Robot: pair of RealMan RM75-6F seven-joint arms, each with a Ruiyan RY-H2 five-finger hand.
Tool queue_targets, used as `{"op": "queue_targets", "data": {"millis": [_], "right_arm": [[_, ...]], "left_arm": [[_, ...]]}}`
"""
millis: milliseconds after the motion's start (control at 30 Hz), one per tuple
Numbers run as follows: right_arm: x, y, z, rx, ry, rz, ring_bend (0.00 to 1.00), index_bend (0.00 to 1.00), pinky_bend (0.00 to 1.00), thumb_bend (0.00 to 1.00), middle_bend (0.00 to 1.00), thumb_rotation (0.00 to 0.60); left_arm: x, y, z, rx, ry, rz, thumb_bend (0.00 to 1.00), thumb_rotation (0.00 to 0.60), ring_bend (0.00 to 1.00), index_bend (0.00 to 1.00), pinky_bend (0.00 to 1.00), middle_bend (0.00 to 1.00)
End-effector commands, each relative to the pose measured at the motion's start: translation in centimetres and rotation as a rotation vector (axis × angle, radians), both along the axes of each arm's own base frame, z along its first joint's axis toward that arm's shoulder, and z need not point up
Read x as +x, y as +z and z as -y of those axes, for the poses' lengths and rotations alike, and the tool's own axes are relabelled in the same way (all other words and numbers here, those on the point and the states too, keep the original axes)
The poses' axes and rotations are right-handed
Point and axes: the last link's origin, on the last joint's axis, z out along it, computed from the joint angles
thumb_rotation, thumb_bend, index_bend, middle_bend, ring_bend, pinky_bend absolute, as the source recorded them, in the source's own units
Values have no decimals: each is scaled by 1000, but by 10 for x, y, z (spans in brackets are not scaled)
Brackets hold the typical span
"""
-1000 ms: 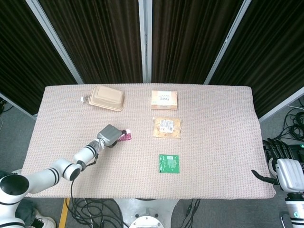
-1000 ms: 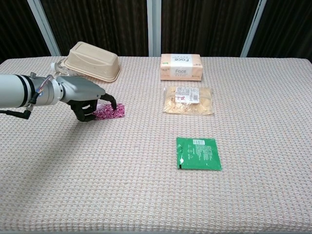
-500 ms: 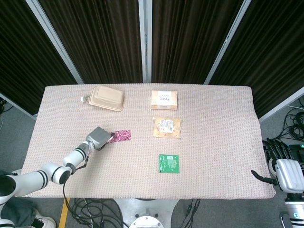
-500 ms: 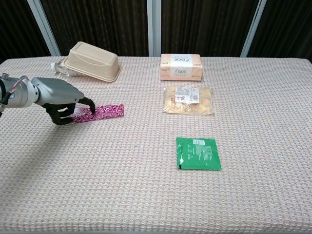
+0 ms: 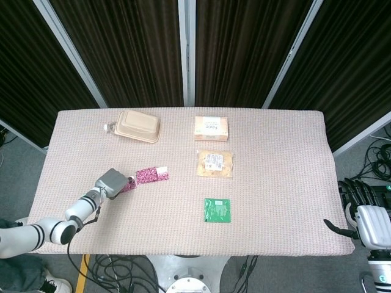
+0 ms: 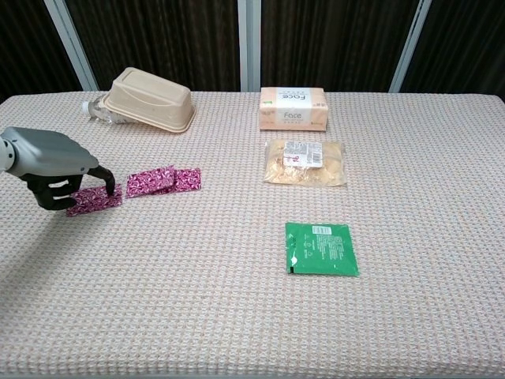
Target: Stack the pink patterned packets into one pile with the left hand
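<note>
At table's left edge | left hand (image 6: pixel 55 166) low, palm down | fingers (image 6: pixel 101 178) pressing pink packet (image 6: pixel 93 200)

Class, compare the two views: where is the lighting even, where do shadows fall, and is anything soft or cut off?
Head view: even light on the beige woven table, black curtains behind, right hand at the frame edge. Chest view: sharp focus, a soft shadow under the grey left hand resting on a pink patterned packet; the arm is cropped.
</note>
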Motion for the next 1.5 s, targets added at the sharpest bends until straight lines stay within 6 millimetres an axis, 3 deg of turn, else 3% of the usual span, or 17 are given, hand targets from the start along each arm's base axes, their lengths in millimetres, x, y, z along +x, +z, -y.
{"op": "queue_targets", "data": {"millis": [33, 200, 367, 733, 1100, 1500], "right_arm": [[0, 0, 0, 2, 1, 0, 0, 112, 0, 61, 67, 464], [0, -2, 1, 6, 0, 2, 0, 112, 0, 62, 67, 461], [-2, -1, 1, 5, -9, 0, 0, 112, 0, 61, 67, 467], [-6, -1, 0, 9, -23, 2, 0, 112, 0, 61, 68, 466], [-7, -2, 0, 11, -26, 4, 0, 112, 0, 60, 67, 463], [-8, -1, -1, 8, -26, 6, 0, 112, 0, 60, 67, 463]], "left_arm": [[4, 9, 2, 31, -1, 14, 536, 600, 842, 296, 982, 912], [18, 8, 0, 81, -15, 76, 535, 600, 841, 296, 982, 911], [28, -7, -8, 90, -10, 119, 534, 600, 841, 296, 982, 911], [32, -33, -15, 65, 11, 111, 533, 600, 841, 296, 982, 911], [41, -33, 0, 4, -3, 61, 534, 600, 841, 296, 982, 911], [65, -28, 31, -70, 10, 49, 533, 600, 841, 296, 981, 910]]}}
